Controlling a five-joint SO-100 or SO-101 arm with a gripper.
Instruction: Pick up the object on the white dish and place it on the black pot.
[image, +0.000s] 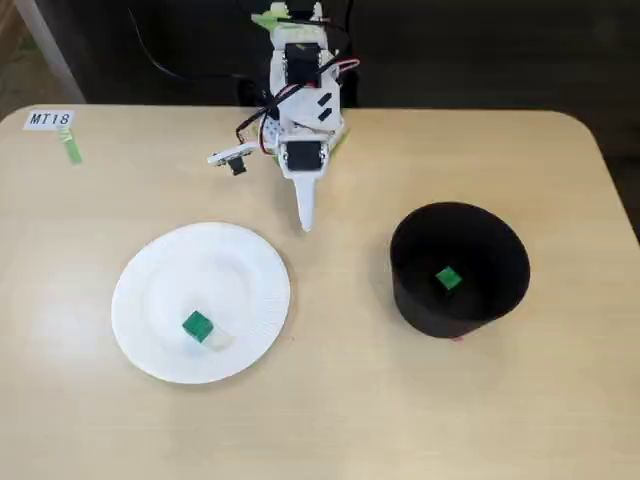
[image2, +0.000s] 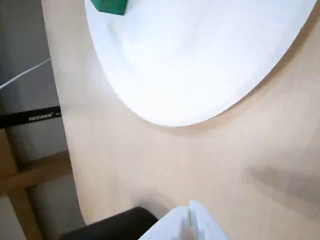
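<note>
Robot arm poised above a table, before reaching for a green cube on a paper plate.

The gripper (image: 306, 215) points down at bare table between plate and pot, its fingers pressed together, holding nothing. The green cube (image: 197, 325) sits on the white plate (image: 150, 290), well apart from the gripper. A second green cube (image: 448, 279) already lies inside the black pot (image: 495, 290). The pickup seems not yet begun; next, the fingers must spread and lower over the cube. The wrist view is blurred and cuts the cube (image2: 108, 6) off at its top edge.
</note>
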